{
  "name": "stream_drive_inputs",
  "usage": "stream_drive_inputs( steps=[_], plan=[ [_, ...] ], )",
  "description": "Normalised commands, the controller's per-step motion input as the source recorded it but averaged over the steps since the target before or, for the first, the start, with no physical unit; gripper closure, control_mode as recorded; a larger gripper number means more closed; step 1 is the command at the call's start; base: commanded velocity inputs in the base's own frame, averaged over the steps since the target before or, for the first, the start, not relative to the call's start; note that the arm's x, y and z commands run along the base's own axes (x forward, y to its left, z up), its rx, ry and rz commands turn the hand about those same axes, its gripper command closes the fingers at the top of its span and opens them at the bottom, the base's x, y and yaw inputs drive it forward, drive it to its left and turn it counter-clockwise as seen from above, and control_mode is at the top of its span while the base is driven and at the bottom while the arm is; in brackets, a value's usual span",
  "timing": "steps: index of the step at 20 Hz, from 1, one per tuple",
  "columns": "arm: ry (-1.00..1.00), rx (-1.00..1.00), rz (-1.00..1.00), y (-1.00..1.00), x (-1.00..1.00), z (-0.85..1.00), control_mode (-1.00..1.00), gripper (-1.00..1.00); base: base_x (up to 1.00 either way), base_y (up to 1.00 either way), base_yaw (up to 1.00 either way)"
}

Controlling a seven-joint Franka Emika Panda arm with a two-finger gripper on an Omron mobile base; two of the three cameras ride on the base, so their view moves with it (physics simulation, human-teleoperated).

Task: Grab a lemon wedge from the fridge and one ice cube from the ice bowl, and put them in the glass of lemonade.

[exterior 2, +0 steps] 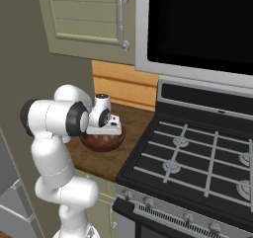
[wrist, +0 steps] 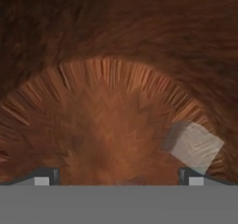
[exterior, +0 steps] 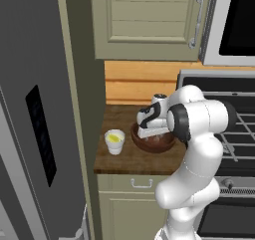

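Observation:
The reddish-brown ice bowl (exterior: 147, 145) (exterior 2: 103, 141) stands on the wooden counter. Left of it is the glass of lemonade (exterior: 114, 141), a small whitish cup. My gripper (exterior: 153, 133) (exterior 2: 105, 131) points down into the bowl, its jaws open. In the hand view the bowl's ribbed inside (wrist: 107, 111) is very close. One pale ice cube (wrist: 195, 146) lies just above the right fingertip (wrist: 190, 176), outside the gap of the gripper (wrist: 118, 177). Nothing is held. The grey fridge (exterior: 35, 109) is at the left with its door shut. The lemon wedge is in the glass.
A gas stove (exterior: 239, 124) (exterior 2: 197, 158) adjoins the counter (exterior: 119, 162) on the right, with a microwave (exterior 2: 197, 24) over it. A beige wall cabinet (exterior: 149, 20) hangs above the counter. My white arm rises in front of the bowl.

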Motion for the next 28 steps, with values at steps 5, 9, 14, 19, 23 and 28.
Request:
stream_drive_inputs(
  steps=[5,9,14,19,23,28],
  plan=[
    [0.0,0.0,0.0,0.0,-0.07,0.0,-1.0,-1.0,0.0,0.0,0.0],
    [0.0,0.0,0.0,0.0,-0.11,0.0,-1.0,-1.0,0.0,0.0,0.0],
    [0.0,0.0,0.0,0.0,0.0,0.0,-1.0,-1.0,0.0,0.0,0.0],
    [0.0,0.0,0.0,0.0,0.0,0.0,-1.0,-1.0,0.0,0.0,0.0],
    [0.0,0.0,0.0,0.0,0.0,-0.08,-1.0,-1.0,0.0,0.0,0.0],
    [0.0,0.0,0.0,0.0,0.0,0.0,-1.0,-1.0,0.0,0.0,0.0]
  ],
)
